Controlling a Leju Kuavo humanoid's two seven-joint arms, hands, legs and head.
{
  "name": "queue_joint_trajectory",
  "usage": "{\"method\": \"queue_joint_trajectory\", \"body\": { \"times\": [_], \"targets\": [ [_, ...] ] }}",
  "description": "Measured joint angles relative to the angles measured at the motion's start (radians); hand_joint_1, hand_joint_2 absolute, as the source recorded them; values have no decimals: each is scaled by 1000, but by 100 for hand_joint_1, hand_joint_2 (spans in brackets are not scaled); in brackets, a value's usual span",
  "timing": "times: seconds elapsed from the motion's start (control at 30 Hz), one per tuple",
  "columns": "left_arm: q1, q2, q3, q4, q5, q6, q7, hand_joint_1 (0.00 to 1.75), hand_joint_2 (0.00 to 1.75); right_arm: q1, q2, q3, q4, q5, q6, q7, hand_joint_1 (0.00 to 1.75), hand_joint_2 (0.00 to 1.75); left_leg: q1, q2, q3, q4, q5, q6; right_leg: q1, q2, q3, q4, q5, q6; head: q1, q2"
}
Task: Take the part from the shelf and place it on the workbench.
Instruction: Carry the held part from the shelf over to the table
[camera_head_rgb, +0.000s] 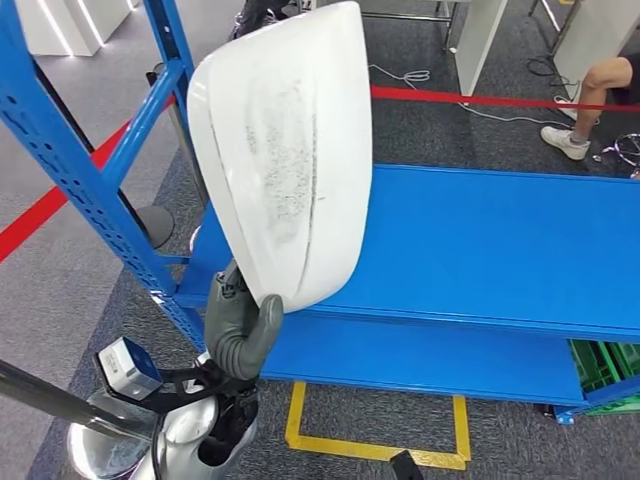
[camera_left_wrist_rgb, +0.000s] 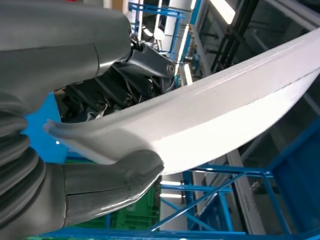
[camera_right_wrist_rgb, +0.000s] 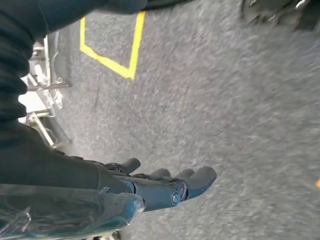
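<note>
The part (camera_head_rgb: 290, 150) is a large white curved plastic shell with a grey scuffed patch. My left hand (camera_head_rgb: 238, 325) grips its lower edge and holds it upright in front of the blue shelf (camera_head_rgb: 483, 240). In the left wrist view the thumb (camera_left_wrist_rgb: 113, 182) presses under the white part (camera_left_wrist_rgb: 211, 117) and the dark fingers close over its top. My right hand (camera_right_wrist_rgb: 166, 182) hangs over the grey floor, fingers stretched out and holding nothing.
The blue shelf's slanted upright (camera_head_rgb: 68, 160) stands at the left. A green crate (camera_head_rgb: 607, 365) sits under the shelf at the right. Yellow floor tape (camera_head_rgb: 370, 445) marks a box below. A red line (camera_head_rgb: 483, 98) crosses the floor; a seated person's leg (camera_head_rgb: 596, 85) is at far right.
</note>
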Motion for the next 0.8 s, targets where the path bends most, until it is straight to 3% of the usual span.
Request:
{"method": "queue_joint_trajectory", "body": {
  "times": [0.07, 0.13, 0.23, 0.27, 0.3, 0.33, 0.4, 0.43, 0.5, 0.6, 0.67, 0.73, 0.77, 0.8],
  "targets": [
    [-4, 0, -2, 4, -3, -2, 8, 175, 175, 11, -5, -1, -1, 1, 0, 0, 0, 175, 2, 1, -2, 0, -1, -10, -1, 2, 1, -5, 1, -11, -2, 0],
    [-9, 1, -6, 8, -8, -4, 14, 175, 175, 18, -8, -2, -1, 1, -1, 1, 0, 175, 3, 2, -20, 39, -29, -21, -5, 3, 3, -10, 5, -22, -7, 0],
    [-13, 3, -10, 14, -9, -5, 17, 175, 175, 22, -8, -2, -1, 1, -1, 0, 0, 175, 5, 2, -111, 217, -107, -32, -7, 3, 3, -12, 6, -29, -14, 0],
    [-13, 4, -11, 17, -9, -6, 18, 175, 175, 24, -9, -2, -1, 1, -1, 1, 0, 175, 5, 2, -135, 260, -116, -33, -7, 3, 4, -12, 6, -29, -14, 0],
    [-13, 5, -13, 20, -8, -7, 18, 175, 175, 25, -9, -2, -1, 1, 0, 3, 0, 175, 6, 2, -143, 269, -104, -33, -7, 3, 4, -12, 6, -29, -14, 0],
    [-13, 5, -15, 22, -7, -8, 18, 175, 175, 26, -10, -2, -1, 2, 2, 6, 0, 175, 6, 2, -132, 241, -77, -31, -7, 4, 5, -12, 5, -29, -14, 0],
    [-16, 5, -20, 23, -2, -14, 18, 175, 175, 26, -10, -2, -1, 5, 15, 16, 0, 175, 7, 3, -73, 119, -10, -28, -7, 6, 8, -12, 3, -25, -14, 0],
    [-18, 4, -22, 23, 1, -16, 18, 175, 175, 26, -10, -2, -1, 7, 25, 21, 0, 175, 7, 2, -44, 61, 8, -24, -5, 8, 7, -11, 1, -20, -14, 0],
    [-22, 3, -25, 24, 6, -18, 18, 175, 175, 26, -10, -2, -1, 15, 41, 31, 0, 175, 5, 0, -18, 5, 12, -14, -2, 9, 5, -12, 1, -8, -14, 0],
    [-23, 0, -26, 24, 13, -20, 18, 175, 175, 26, -11, -2, -1, 32, 51, 62, 0, 175, 5, -2, -18, -3, 13, 7, -4, 8, 1, -10, -5, 9, -11, 0],
    [-26, -2, -26, 24, 16, -23, 18, 175, 175, 25, -12, -2, -2, 34, 48, 102, 0, 175, 8, -1, -16, -6, 15, 18, -4, 8, -33, 63, -49, 15, -5, 0],
    [-27, -3, -26, 26, 18, -26, 21, 175, 175, 26, -13, -2, -2, 32, 42, 152, 0, 175, 5, -1, -16, -6, 14, 24, -3, 8, -99, 200, -110, 16, -1, 0],
    [-27, -3, -27, 27, 17, -27, 24, 175, 175, 28, -14, -3, -2, 31, 40, 176, 0, 175, 4, -2, -15, -6, 13, 25, -2, 8, -127, 253, -125, 16, -1, 0],
    [-27, -3, -27, 29, 15, -27, 27, 175, 175, 29, -15, -4, -2, 31, 39, 199, 0, 175, 3, -2, -14, -6, 13, 26, -2, 8, -139, 271, -120, 15, 0, 0]
  ]
}}
